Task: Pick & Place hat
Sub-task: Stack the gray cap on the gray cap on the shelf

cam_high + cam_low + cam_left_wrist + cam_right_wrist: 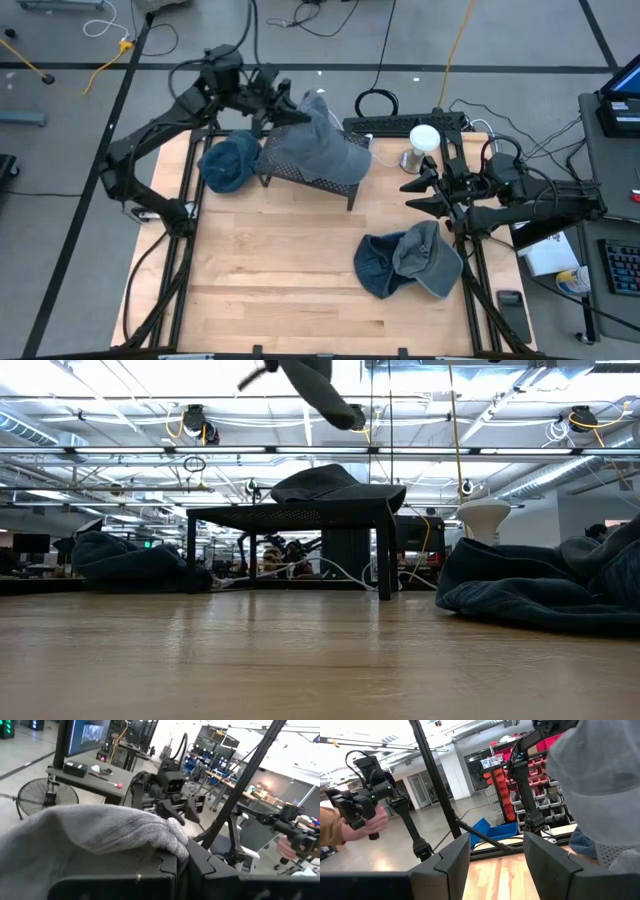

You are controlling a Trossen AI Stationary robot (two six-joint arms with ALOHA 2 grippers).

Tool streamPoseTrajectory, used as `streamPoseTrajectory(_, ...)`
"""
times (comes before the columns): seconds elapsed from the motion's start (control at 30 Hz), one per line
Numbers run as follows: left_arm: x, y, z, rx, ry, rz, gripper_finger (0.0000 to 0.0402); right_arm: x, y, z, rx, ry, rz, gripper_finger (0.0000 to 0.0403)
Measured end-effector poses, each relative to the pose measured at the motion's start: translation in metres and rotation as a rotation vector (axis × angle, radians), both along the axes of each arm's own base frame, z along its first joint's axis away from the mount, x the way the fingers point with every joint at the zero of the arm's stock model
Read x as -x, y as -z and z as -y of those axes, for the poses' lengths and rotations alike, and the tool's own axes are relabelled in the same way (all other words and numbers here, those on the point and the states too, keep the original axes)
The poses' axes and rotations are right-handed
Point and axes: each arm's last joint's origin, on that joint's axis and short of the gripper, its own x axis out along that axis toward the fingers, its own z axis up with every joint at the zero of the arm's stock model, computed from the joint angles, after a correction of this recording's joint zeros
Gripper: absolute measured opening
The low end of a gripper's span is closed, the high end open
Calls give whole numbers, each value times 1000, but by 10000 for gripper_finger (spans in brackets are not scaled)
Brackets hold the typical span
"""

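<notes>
A light grey hat (318, 112) hangs from my left gripper (290, 108), which is shut on it over the black mesh stand (310, 178) at the table's far side. Its low end (335, 405) shows above the stand in the low view. Another grey hat (335, 482) lies on the stand's top. A blue hat (228, 160) rests on the table left of the stand. A dark blue hat and a grey hat (410, 260) lie together at the near right. My right gripper (412, 192) waits open at the table's right edge. My left gripper pinches a bunched part of the grey hat's cloth (165, 845) between its two fingers, which come level from the table's left. Which part of the hat that is, the cloth itself hides. The hat hangs below the fingers, clear of the stand and the hat on it.
A white cup-shaped thing (425, 140) and a small metal can (410, 160) stand at the far right. Bare wood lies at the table's middle and near left. A person's hand with a hand-held controller (360, 817) shows beyond the table in the right wrist view.
</notes>
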Motion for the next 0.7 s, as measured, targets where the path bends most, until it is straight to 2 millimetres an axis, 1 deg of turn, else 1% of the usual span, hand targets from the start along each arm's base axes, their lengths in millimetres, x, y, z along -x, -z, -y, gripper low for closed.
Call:
streamPoseTrajectory(0.27, -32, -6, -31, 3, 18, -1, 4, 0, 0, 0, -1, 0, -1, 176)
streamPoseTrajectory(0.33, -39, -7, -36, 9, 20, -12, 4, 0, 0, 0, -1, -1, -1, 176)
streamPoseTrajectory(0.5, -54, 5, -46, 24, 32, -65, 4, 0, 0, 0, -1, -3, -1, 176)
streamPoseTrajectory(0.6, -58, 13, -49, 17, 26, -93, 4, 0, 0, 0, -1, -3, -2, 176)
streamPoseTrajectory(0.7, -57, 18, -49, 4, 13, -127, 4, 0, 0, 0, -1, -3, -2, 176)
